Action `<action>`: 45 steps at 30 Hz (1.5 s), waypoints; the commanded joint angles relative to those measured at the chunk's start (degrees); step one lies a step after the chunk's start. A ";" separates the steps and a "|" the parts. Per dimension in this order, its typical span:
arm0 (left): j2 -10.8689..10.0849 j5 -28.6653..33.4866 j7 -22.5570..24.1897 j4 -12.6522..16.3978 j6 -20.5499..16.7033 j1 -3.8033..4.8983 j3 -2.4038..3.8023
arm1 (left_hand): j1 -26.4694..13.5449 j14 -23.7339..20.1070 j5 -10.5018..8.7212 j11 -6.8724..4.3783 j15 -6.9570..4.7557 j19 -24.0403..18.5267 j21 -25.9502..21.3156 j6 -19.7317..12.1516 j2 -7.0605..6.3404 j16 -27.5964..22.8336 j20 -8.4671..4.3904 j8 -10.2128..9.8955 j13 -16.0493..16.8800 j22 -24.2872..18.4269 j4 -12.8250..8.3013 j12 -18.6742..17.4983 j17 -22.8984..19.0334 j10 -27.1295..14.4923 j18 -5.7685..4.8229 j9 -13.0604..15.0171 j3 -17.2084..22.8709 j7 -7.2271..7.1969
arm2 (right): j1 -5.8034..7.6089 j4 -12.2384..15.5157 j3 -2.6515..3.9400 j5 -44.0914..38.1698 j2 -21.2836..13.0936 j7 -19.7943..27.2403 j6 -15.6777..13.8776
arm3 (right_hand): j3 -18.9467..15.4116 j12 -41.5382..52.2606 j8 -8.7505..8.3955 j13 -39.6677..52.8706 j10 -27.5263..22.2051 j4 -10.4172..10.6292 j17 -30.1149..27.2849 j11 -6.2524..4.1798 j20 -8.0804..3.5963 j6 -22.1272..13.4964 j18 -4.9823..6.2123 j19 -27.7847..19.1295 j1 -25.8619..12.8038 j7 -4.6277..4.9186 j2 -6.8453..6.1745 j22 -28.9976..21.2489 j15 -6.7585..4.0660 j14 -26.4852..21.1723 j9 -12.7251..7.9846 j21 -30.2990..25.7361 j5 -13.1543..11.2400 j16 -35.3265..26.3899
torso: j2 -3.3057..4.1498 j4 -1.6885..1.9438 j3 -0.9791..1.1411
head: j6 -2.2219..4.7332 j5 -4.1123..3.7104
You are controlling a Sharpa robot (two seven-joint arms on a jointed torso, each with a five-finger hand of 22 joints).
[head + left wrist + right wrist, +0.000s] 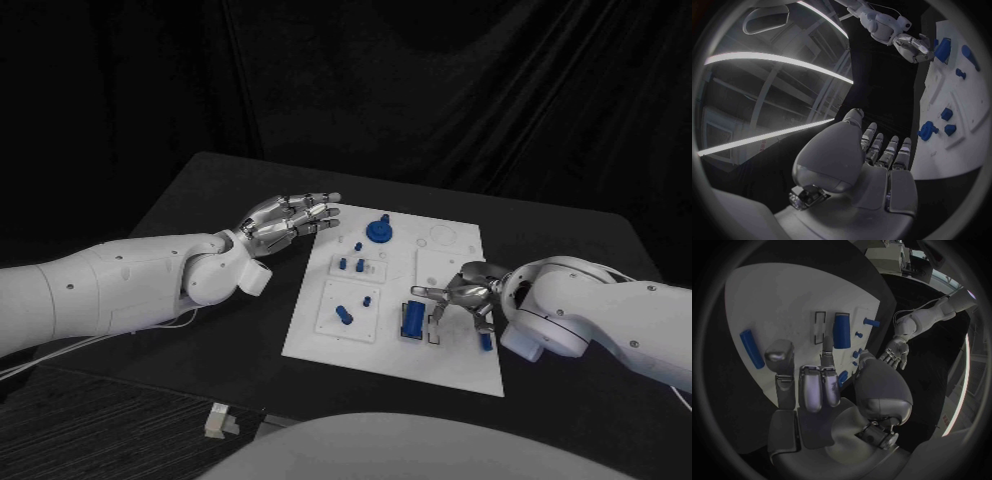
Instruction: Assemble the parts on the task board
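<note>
Task board (447,360) sits mid-table, white plate on the black table (202,200), w/ blue parts spread over it. I see my right hand (464,298) over the board's right side, fingers closed and pointing down toward the plate; nothing clearly gripped, so I can't tell if it holds anything. Just beside its fingers, on the side toward the board's middle, lies a long blue block (414,319) in its recess. On the other side of the hand, near the board's right edge, a smaller blue piece (485,342) lies under or beside a fingertip – can't tell if touching. In the right wrist view the fingers (811,387) hang over the white plate, blue block (841,330) ahead of them, and a blue bar (752,348) lies off to one side.

My left hand (289,217) is at the board's far-left corner, palm up-ish, fingers apart and slightly curled, holding nothing. Fingertips reach about to the board's edge; contact unclear. Nearest part to it is the round blue knob (379,231) standing at the far end of the board, apart from the hand. Two small blue pegs (349,265) stand nearer the board's centre-left, and a short blue pin (343,314) lies on the near-left panel, well apart from both hands.
</note>
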 commanded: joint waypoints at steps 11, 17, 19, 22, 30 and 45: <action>-0.02 0.08 0.58 0.24 0.45 -0.09 0.06 | 0.41 0.10 0.84 0.62 0.41 0.23 0.36 0.67 -0.35 0.65 -0.07 0.93 0.60 -0.38 -0.58 1.28 0.71 -0.10 0.47 0.39 3.04 0.62 | 0.25 7.27 0.01 -16.85 -5.47 14.50 -16.33 | -2.51 0.73 0.48 15.16 6.36 -1.10 14.59 0.70 0.62 -8.25 0.17 1.92 9.96 1.23 -0.37 8.50 0.25 5.96 3.23 7.17 4.09 1.94 | -0.05 0.01 -0.01 | -0.01 0.17; -0.06 0.08 0.66 0.29 0.41 -0.10 0.06 | 0.41 0.11 0.85 0.63 0.41 0.25 0.36 0.67 -0.35 0.68 -0.07 0.93 0.60 -0.34 -0.59 1.29 0.72 -0.10 0.47 0.39 3.04 0.62 | -2.86 9.39 0.00 -30.57 -6.54 17.15 -19.79 | -2.05 0.73 4.13 15.16 6.36 -3.99 14.30 1.32 1.28 -30.98 0.49 0.66 23.00 2.96 0.47 8.09 0.94 5.85 6.97 6.18 15.14 1.81 | 0.00 0.02 -0.01 | -0.01 -0.09; -0.08 0.08 0.70 0.32 0.43 -0.10 0.06 | 0.41 0.11 0.85 0.63 0.41 0.25 0.36 0.67 -0.35 0.68 -0.07 0.93 0.60 -0.34 -0.59 1.29 0.72 -0.10 0.47 0.39 3.04 0.62 | -4.16 9.73 0.00 -34.47 -6.64 17.00 -20.05 | -3.27 0.73 10.84 15.16 6.36 -3.31 13.31 1.47 1.80 -40.47 0.64 -0.30 25.09 3.43 0.30 7.64 1.05 5.58 11.07 4.46 15.53 1.30 | 0.03 0.01 -0.01 | -0.01 -0.05; -0.12 0.08 0.72 0.34 0.44 -0.11 0.06 | 0.40 0.12 0.86 0.64 0.41 0.29 0.38 0.69 -0.38 0.69 -0.07 0.94 0.60 -0.26 -0.61 1.29 0.72 -0.09 0.48 0.39 3.08 0.63 | -6.07 10.02 0.00 -39.04 -6.67 16.68 -20.81 | -3.82 0.73 18.83 15.16 6.36 -1.76 13.02 1.75 1.94 -48.26 0.76 -0.57 27.36 3.57 -0.48 7.55 1.26 5.49 14.19 4.18 16.43 1.16 | 0.05 -0.05 -0.02 | -0.01 0.11; -0.16 0.08 0.65 0.32 0.52 -0.15 0.06 | 0.40 0.12 0.86 0.64 0.41 0.29 0.38 0.69 -0.38 0.69 -0.07 0.94 0.60 -0.26 -0.61 1.29 0.72 -0.09 0.48 0.39 3.08 0.63 | -9.19 9.61 -0.01 -44.22 -5.88 15.13 -20.70 | -4.28 0.73 24.78 15.16 6.36 -0.27 13.95 2.01 1.91 -51.46 0.73 -0.12 28.07 3.71 -1.94 7.68 1.44 5.75 13.57 4.94 16.86 1.64 | -0.02 -0.07 -0.01 | -0.01 0.01; 0.04 0.08 0.53 0.21 0.72 -0.27 0.06 | 0.40 0.12 0.90 0.68 0.43 0.28 0.38 0.67 -0.40 0.69 -0.07 0.95 0.60 -0.32 -0.65 1.30 0.72 -0.08 0.49 0.39 3.17 0.66 | -10.23 8.63 -0.01 -45.46 -4.59 13.16 -19.25 | -4.23 0.73 27.47 15.16 6.36 -0.10 13.17 2.18 2.02 -52.38 0.88 -0.40 27.13 3.96 -2.86 7.45 1.61 5.55 12.46 4.02 15.10 1.24 | -0.01 0.01 -0.02 | -0.01 -0.25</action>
